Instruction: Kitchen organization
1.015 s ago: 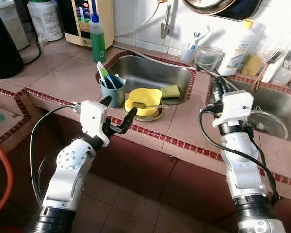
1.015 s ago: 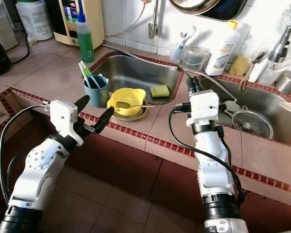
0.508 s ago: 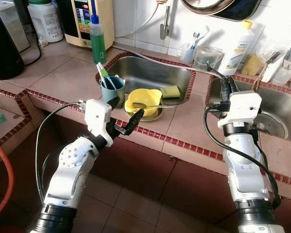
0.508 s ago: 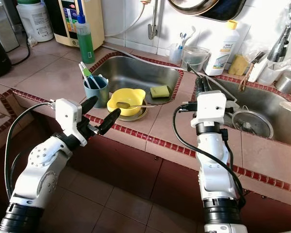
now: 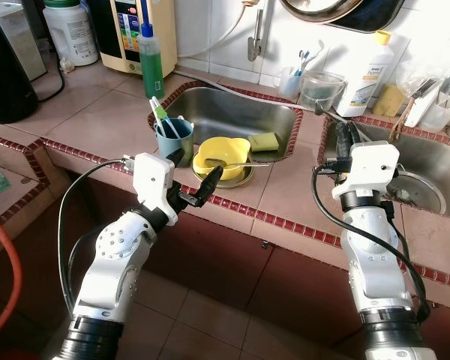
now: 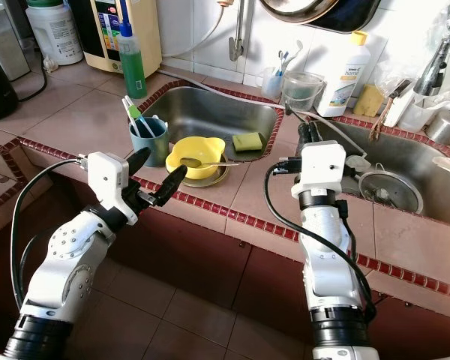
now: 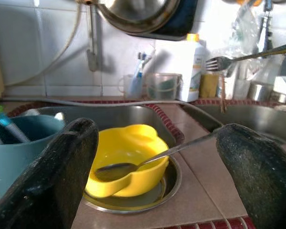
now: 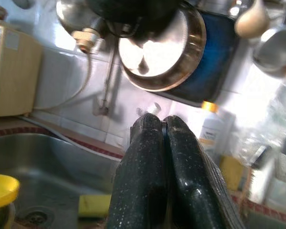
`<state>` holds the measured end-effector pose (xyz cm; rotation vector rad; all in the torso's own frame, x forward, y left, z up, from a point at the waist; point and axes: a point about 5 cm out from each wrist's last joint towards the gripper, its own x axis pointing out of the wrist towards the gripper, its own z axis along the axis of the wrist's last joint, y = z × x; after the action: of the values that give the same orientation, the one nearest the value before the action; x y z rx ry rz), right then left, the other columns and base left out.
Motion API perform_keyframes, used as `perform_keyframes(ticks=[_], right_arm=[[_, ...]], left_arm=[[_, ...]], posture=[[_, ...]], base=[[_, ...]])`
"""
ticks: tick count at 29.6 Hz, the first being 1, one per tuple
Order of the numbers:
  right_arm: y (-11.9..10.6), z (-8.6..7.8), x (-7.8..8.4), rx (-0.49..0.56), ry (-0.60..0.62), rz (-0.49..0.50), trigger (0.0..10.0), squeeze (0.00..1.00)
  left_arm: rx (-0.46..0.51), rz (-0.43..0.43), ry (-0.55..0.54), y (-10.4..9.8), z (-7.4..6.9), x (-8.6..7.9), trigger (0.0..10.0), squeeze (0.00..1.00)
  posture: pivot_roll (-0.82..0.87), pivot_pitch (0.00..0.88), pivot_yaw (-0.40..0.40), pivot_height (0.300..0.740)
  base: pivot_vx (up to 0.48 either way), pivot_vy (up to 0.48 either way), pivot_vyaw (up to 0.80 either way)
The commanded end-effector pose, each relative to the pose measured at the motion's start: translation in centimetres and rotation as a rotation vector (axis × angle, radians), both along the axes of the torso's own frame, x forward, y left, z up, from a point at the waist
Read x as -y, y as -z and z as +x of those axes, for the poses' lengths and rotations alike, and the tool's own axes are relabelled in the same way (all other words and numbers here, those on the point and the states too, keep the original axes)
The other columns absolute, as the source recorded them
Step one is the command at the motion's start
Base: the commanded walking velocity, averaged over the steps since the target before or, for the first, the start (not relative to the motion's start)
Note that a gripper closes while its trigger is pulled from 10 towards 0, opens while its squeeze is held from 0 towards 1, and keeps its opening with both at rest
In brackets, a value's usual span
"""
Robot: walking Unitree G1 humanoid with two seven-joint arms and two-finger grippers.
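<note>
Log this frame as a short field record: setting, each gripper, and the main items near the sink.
setting: tiled kitchen counter with two steel sinks
left gripper: jaws open, at the counter edge, facing the yellow bowl
right gripper: jaws shut, raised between the sinks
bowl: sits in a steel dish; spoon rests in it
teal cup: holds toothbrushes, beside the bowl
sponge: in the left sink

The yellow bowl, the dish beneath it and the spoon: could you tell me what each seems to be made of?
Yellow bowl: probably plastic, opaque with a soft sheen and moulded lugs. Dish beneath it: apparently stainless steel, with a mirror-bright rim. Spoon: metal, thin, grey and reflective.
</note>
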<state>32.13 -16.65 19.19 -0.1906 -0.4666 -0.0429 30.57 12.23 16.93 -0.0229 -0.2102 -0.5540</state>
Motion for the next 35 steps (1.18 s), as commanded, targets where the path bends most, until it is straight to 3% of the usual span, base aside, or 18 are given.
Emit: perform_keyframes(ticks=[1, 10, 19, 35], right_arm=[[-0.5, -0.1, 0.3, 0.013, 0.009, 0.005, 10.0, 0.00], [-0.6, -0.1, 0.1, 0.008, -0.002, 0.005, 10.0, 0.00], [-0.6, 0.0, 0.0, 0.001, -0.014, 0.000, 10.0, 0.00], [-0.2, -0.4, -1.0, -0.015, -0.116, 0.023, 10.0, 0.00]], left_arm=[[0.005, 0.006, -0.002, 0.0, 0.0, 0.3, 10.0, 0.00], [0.014, 0.010, -0.005, -0.1, 0.0, 0.6, 10.0, 0.00], [0.005, -0.011, -0.034, -0.1, 0.2, 0.5, 10.0, 0.00], [-0.035, -0.013, -0.074, 0.0, 0.7, 0.1, 10.0, 0.00]], posture=[[-0.19, 0.021, -0.028, 0.740], [-0.19, 0.011, -0.030, 0.740], [-0.19, 0.000, -0.037, 0.740], [-0.19, 0.000, -0.040, 0.740]], base=[[0.000, 0.000, -0.76], [0.000, -0.320, -0.77], [0.000, 0.000, -0.76], [0.000, 0.000, -0.03]])
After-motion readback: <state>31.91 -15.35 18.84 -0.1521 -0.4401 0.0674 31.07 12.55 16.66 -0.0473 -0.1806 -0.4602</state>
